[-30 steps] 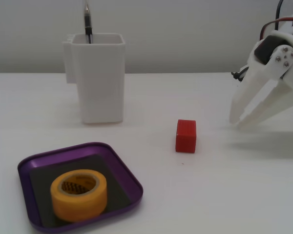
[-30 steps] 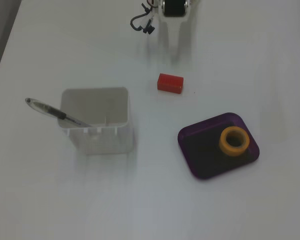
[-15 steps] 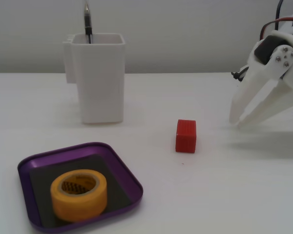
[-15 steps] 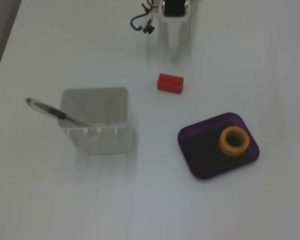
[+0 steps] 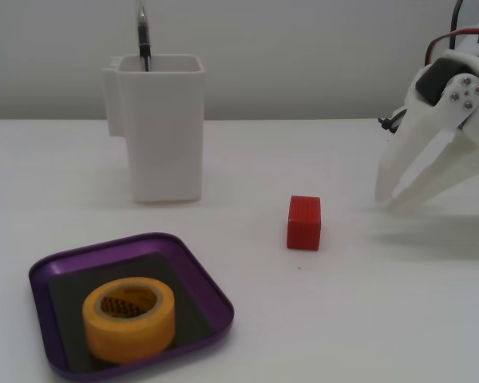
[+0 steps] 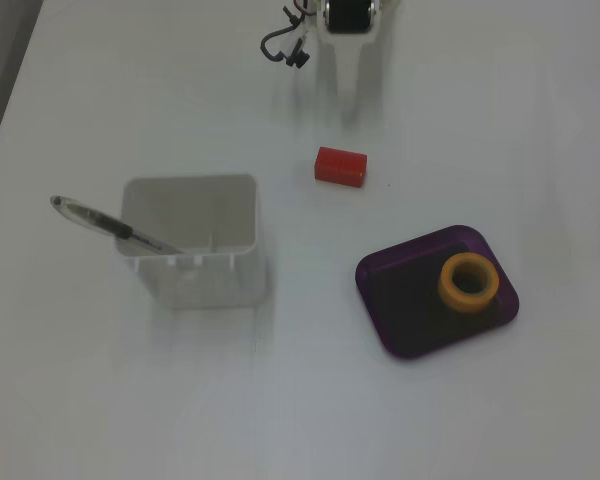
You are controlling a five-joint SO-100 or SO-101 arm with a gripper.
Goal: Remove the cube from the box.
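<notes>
One red cube (image 5: 304, 223) sits alone on the white counter (image 5: 367, 319), outside the purple box (image 5: 48, 275) and well apart from it — in both fixed views there is bare counter between the two. In a fixed view the cube (image 6: 340, 166) lies between the box (image 6: 385, 270) and the tool (image 6: 346, 75), nearer the tool. The box holds a yellow tape roll (image 5: 129, 318), resting flat on the dark bottom with its hole facing up; from above, the roll (image 6: 469, 282) sits toward the box's right side. A tall white container (image 5: 160, 128) stands upright behind the box with a pen (image 5: 144, 36) leaning inside it, its upper end sticking out over the rim. The white tool (image 5: 389, 198) hangs at the right edge of the side-on view, fingertips pointing down toward the counter, its two fingers closed together — shut and grasping nothing, clear of the cube.
</notes>
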